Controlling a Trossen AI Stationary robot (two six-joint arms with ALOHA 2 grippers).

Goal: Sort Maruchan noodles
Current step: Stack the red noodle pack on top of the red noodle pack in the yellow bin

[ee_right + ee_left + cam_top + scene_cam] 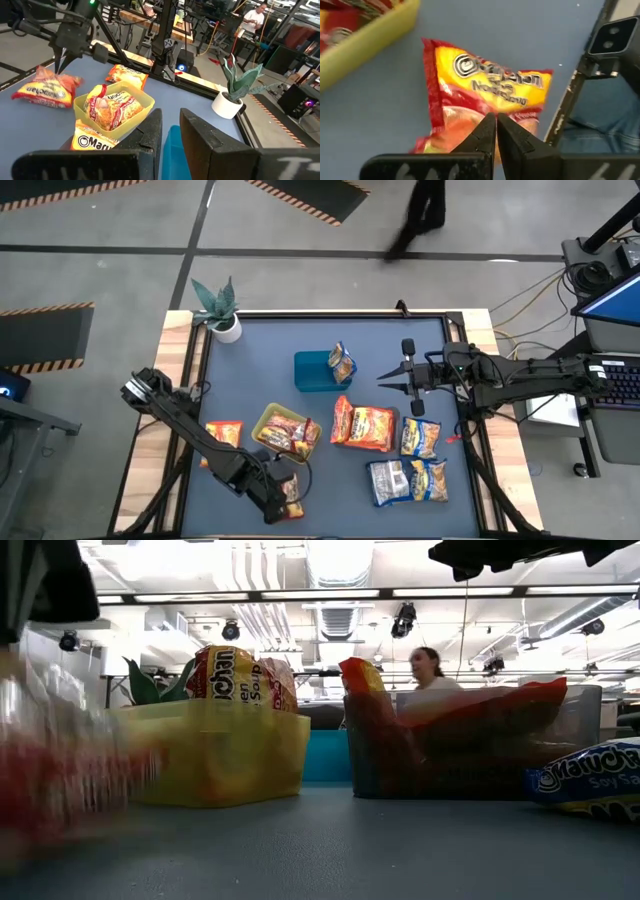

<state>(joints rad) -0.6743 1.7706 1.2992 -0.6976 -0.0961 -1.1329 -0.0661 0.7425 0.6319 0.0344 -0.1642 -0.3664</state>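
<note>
**Thin pinch on a packet near the surface's front edge**

Blue-grey surface, wooden side rails, open workshop behind with a person standing far off.

Left end effector (496, 131): fingers pressed nearly together, pinching the crinkled top edge of a red-and-yellow noodle packet (485, 95) close to the front edge of the surface (250, 360). Grip looks thin, only a fold of film. Likely to slip if lifted fast, or to swing and twist on the way.

Just beyond: yellow tray (268, 420) already heaped with packets (292, 435); another dropped on top could slide off the rim. One more red packet (224, 433) flat beside the left arm, within sweep of the links.

Farther out: orange packets (363, 426) in a clear tray, blue-and-yellow packets (420, 438) loose on the right, one packet (342, 363) upright in the blue tray (312, 372).

Right end effector (393, 377): hovering beside the blue tray, fingers slightly parted, nothing held. Collision risk if both arms converge mid-surface.
</note>
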